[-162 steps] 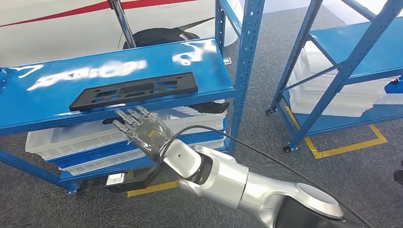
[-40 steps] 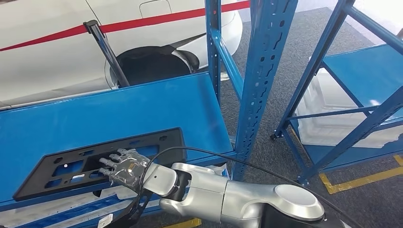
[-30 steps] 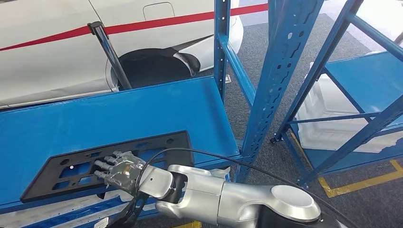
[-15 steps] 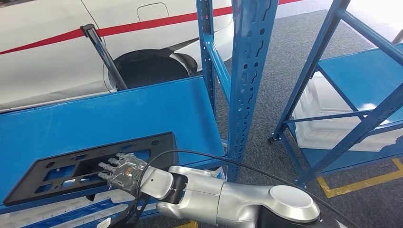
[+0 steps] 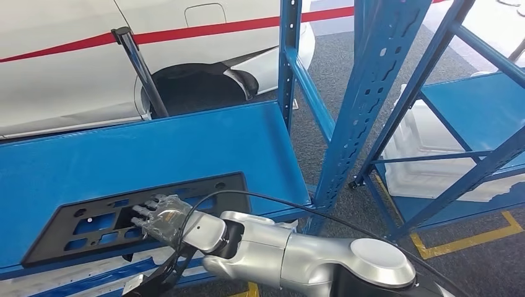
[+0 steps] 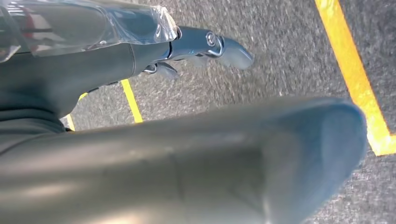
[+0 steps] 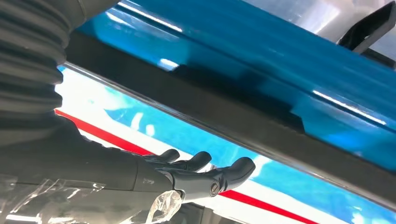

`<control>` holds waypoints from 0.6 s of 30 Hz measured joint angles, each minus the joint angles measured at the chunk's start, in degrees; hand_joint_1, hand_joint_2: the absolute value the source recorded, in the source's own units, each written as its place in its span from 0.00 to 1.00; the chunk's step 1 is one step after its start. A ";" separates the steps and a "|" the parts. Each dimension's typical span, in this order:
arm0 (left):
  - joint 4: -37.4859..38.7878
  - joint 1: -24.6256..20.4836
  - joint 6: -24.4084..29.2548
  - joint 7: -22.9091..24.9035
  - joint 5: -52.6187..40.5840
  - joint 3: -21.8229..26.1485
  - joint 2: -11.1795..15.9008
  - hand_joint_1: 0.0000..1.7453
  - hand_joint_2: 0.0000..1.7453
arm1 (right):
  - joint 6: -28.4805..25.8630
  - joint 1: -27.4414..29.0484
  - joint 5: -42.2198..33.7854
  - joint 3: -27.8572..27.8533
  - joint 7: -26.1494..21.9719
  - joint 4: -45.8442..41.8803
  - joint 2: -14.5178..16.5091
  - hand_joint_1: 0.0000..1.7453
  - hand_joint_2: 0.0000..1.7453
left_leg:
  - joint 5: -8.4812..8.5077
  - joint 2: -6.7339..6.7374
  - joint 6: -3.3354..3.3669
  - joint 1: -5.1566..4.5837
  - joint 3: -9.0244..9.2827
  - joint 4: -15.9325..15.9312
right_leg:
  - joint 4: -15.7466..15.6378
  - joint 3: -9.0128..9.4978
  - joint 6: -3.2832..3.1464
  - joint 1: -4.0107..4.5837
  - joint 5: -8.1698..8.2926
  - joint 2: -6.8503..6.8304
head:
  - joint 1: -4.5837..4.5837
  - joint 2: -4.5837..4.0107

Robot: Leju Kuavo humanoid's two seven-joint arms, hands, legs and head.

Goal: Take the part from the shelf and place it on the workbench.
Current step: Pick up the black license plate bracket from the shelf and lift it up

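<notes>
A: Which step do we read here?

B: The pick-up, not yet completed. The part (image 5: 133, 213), a flat black plate with cut-outs, lies on the blue shelf (image 5: 186, 145) near its front edge, and the workbench is nowhere in these views. We judge the task to be at its beginning.

A: Where is the right hand (image 5: 160, 215)?

B: In the head view it lies over the middle of the part, at the front edge of the shelf, the silver arm reaching in from below right. In the right wrist view the dark fingers (image 7: 205, 175) are extended and only slightly spread, pointing along beneath the black edge of the part (image 7: 224, 116).

A: Do the fingers grasp it?

B: No. They look nearly straight and close to the part, perhaps touching it, but no view shows a thumb and finger closed across the plate.

A: And the left hand (image 6: 196, 44)?

B: It hangs over grey carpet with yellow floor lines; its fingers look loosely extended and hold nothing.

A: What does the next move call for?

B: We judge that the fingers must close across the front edge, thumb opposite, firmly enough that a long thin plate does not tip when lifted off the shelf.
</notes>
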 joint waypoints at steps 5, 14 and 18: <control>0.00 0.20 -0.04 0.00 -0.55 -0.01 -0.04 0.00 0.00 | -0.16 -0.16 -2.22 -0.31 0.81 1.03 -0.22 0.00 1.00 | -0.30 -0.12 0.17 -0.43 0.20 0.26 | -2.38 1.13 -0.58 0.53 3.15 -0.05 | 0.03 0.00; 0.01 0.36 -0.22 0.18 -0.74 0.01 -0.03 0.00 0.00 | -0.39 -0.98 -4.32 -1.53 1.61 2.02 -0.23 0.00 1.00 | -4.72 -0.12 -1.76 -0.23 -3.23 7.72 | -11.53 5.27 -2.23 0.36 6.24 -0.13 | -0.13 0.00; 0.02 0.54 -0.22 0.33 -0.74 0.01 -0.03 0.00 0.00 | -0.40 -0.89 -4.42 -1.73 1.62 2.29 -0.25 0.00 1.00 | -7.51 -0.10 -3.03 0.81 -8.51 18.10 | -11.50 5.27 -2.28 0.24 6.18 -0.09 | -0.22 0.00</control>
